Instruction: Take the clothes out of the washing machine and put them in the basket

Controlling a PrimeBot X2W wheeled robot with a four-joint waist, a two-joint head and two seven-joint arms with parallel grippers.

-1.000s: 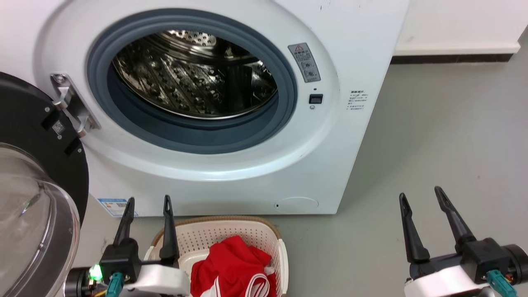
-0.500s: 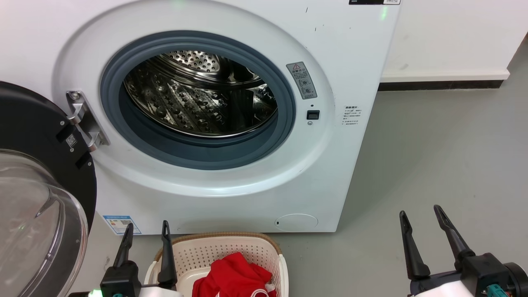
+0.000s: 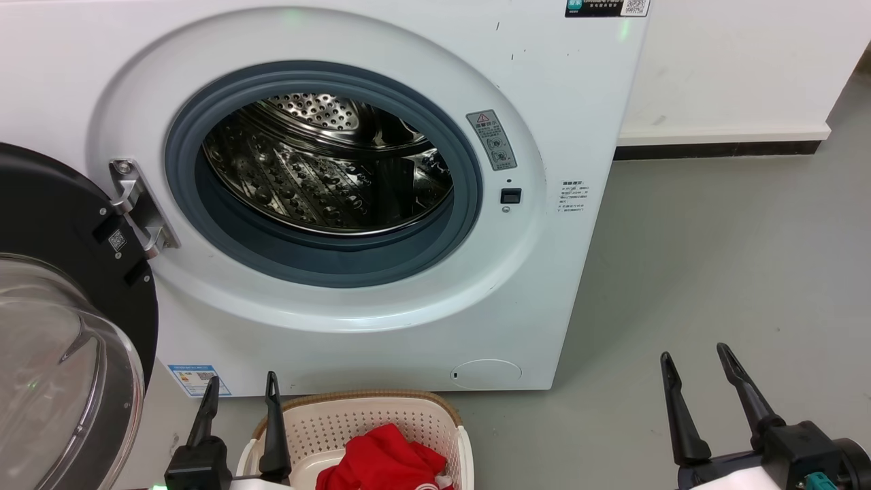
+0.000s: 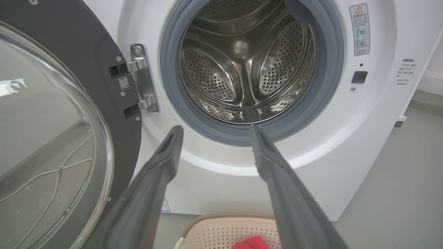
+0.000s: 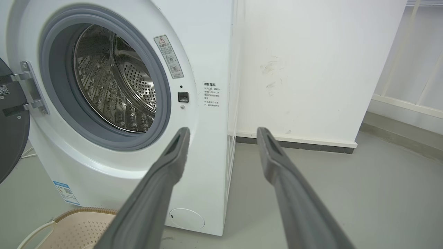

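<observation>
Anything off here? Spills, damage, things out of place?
Nothing serious. Drum looks empty, door hangs open, clothes lie in the basket before the machine; left gripper and right gripper are open, empty. Only faint scuffs on the wall beside the machine.

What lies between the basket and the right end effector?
The stretch is bare: the head view shows plain grey floor between the basket and the open right end effector.

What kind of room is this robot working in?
Probably a laundry corner in a plain indoor room: a white front-loading washing machine stands on a bare grey floor by a white wall, with a basket of red clothes before it.
</observation>
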